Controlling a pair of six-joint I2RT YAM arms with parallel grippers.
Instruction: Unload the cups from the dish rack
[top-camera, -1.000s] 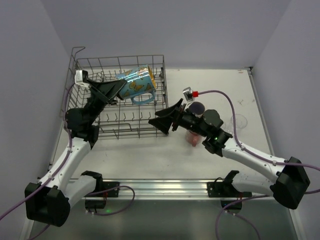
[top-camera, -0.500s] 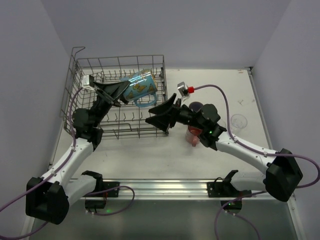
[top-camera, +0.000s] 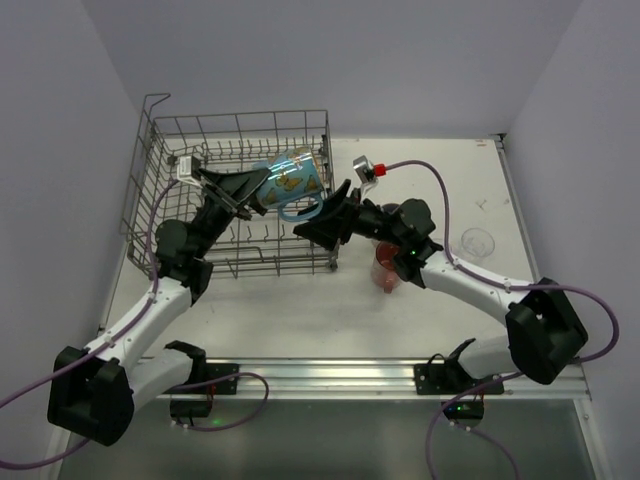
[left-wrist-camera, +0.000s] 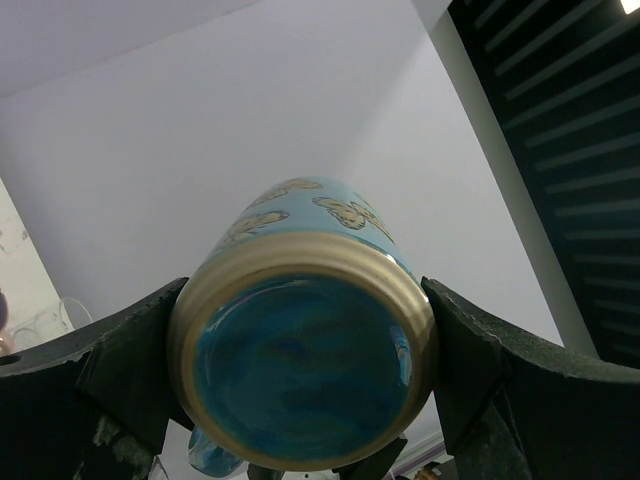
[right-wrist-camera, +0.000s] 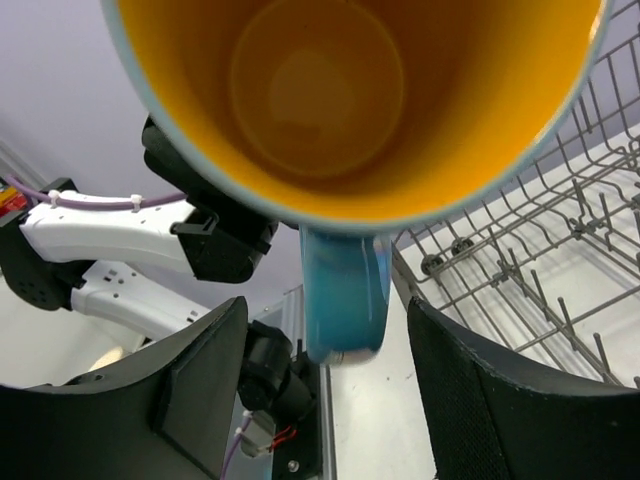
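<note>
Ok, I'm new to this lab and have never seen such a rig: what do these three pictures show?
Two robot arms are bolted at the near edge of the table, each ending in a two-finger gripper. The wide picture comes from a fixed camera above and behind them; the other two come from cameras on the wrists. The left gripper clamps a blue mug by its base, tipped on its side over the right edge of the wire rack; its camera sees that base. The right gripper is open at the mug's mouth, so its camera looks into the yellow inside. A red mug and a clear tumbler sit on the table.
</note>
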